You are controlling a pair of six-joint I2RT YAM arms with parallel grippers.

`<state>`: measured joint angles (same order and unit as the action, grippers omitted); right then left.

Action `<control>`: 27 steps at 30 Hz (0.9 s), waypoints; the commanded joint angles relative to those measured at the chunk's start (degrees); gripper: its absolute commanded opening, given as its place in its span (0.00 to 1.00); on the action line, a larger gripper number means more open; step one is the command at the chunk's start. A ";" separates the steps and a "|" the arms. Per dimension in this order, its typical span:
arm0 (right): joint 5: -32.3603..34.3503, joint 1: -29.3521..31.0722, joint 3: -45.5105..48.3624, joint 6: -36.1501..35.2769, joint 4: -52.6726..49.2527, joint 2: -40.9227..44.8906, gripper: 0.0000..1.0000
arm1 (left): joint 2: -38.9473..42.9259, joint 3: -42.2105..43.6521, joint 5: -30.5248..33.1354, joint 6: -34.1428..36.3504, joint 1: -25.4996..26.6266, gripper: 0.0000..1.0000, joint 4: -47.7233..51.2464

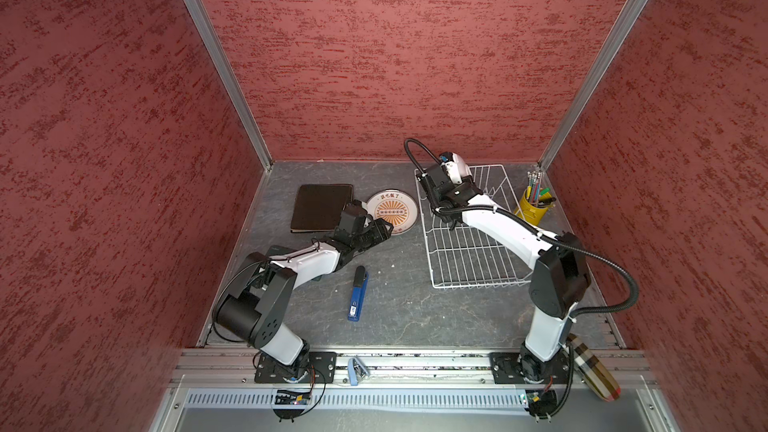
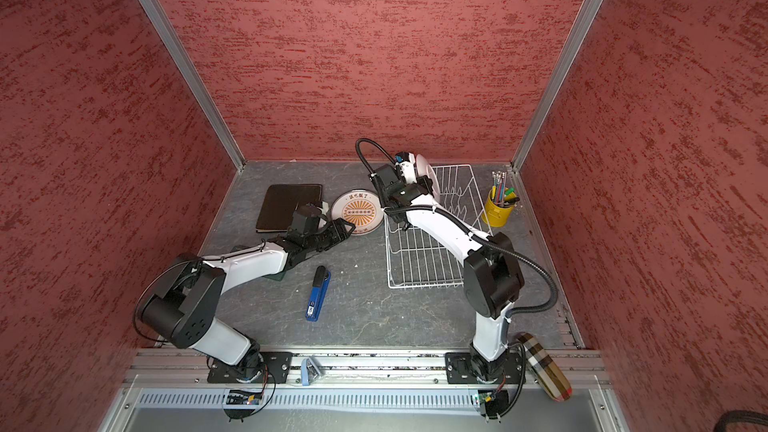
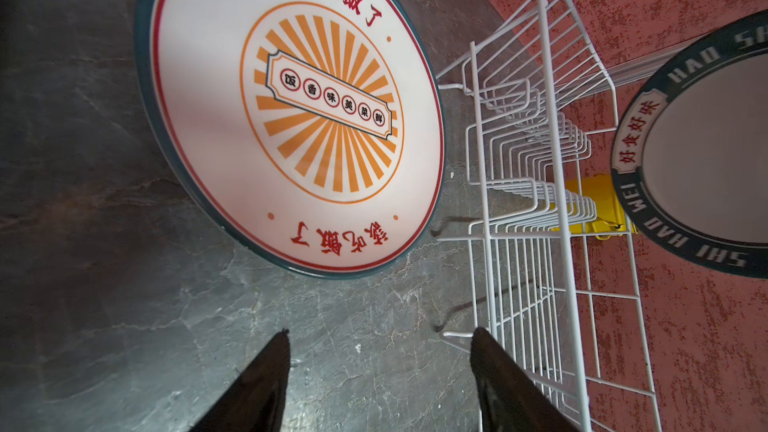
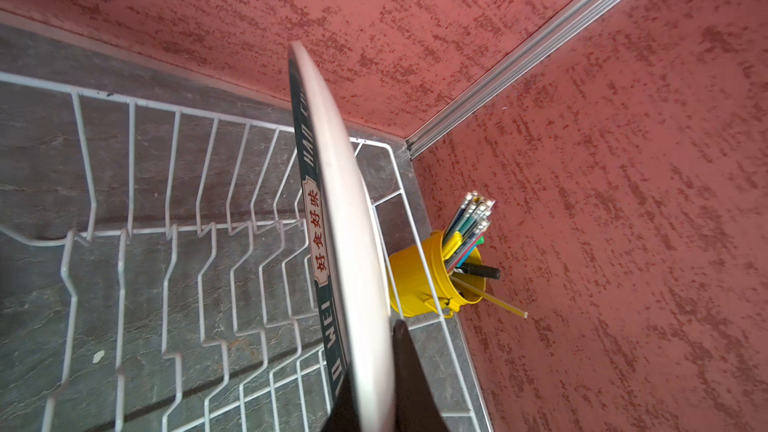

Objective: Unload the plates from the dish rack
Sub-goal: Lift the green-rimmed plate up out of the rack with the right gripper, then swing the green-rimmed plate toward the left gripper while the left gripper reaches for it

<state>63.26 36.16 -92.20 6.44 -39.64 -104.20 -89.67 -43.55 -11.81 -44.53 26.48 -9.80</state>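
Read the grey stone-look surface (image 1: 399, 326) as a clock face in both top views, with 12 toward the back wall. One white wire dish rack (image 1: 465, 259) (image 2: 419, 259) sits at 3 o'clock, and three plates can be counted. One round white plate with a dark lettered rim (image 4: 353, 243) (image 3: 706, 147) is held upright on edge, raised above the rack's 12 o'clock end. The right tool (image 4: 370, 367) is clamped on its rim, with one dark finger (image 4: 411, 376) showing against the plate's pale back. One round white plate with an orange sunburst (image 1: 392, 211) (image 2: 358, 211) lies flat and face up on the surface at 12 o'clock, just beside the rack's 9 o'clock side and apart from it. One large square dark brown plate (image 1: 320, 207) (image 2: 289, 205) lies flat at 10 o'clock, near the sunburst plate. Whether a second square one lies under it cannot be told. The left tool (image 3: 380, 367) (image 1: 384, 229) has its two fingers spread apart with nothing between them, low over bare surface at the sunburst plate's 7 o'clock rim. Also on the surface are one blue and black stapler (image 1: 358, 292) at 7 o'clock and one yellow bucket of pens (image 1: 530, 209) at 2 o'clock, just beside the rack's 3 o'clock side.
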 commanded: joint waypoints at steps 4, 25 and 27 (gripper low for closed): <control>3.73 2.68 -1.38 -3.13 5.90 7.92 0.00 | 0.50 -0.79 -0.46 -0.50 0.55 0.69 -0.77; -32.48 3.82 31.50 5.10 38.72 38.52 0.00 | 0.03 2.41 -17.82 -14.25 -4.06 0.70 -19.62; -35.00 3.83 32.35 7.23 38.67 38.30 0.00 | -0.21 2.42 -18.55 -15.28 -4.24 0.70 -21.15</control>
<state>34.83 39.94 -60.80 9.93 -6.42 -66.41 -89.67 -41.65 -26.39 -56.60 22.72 -24.49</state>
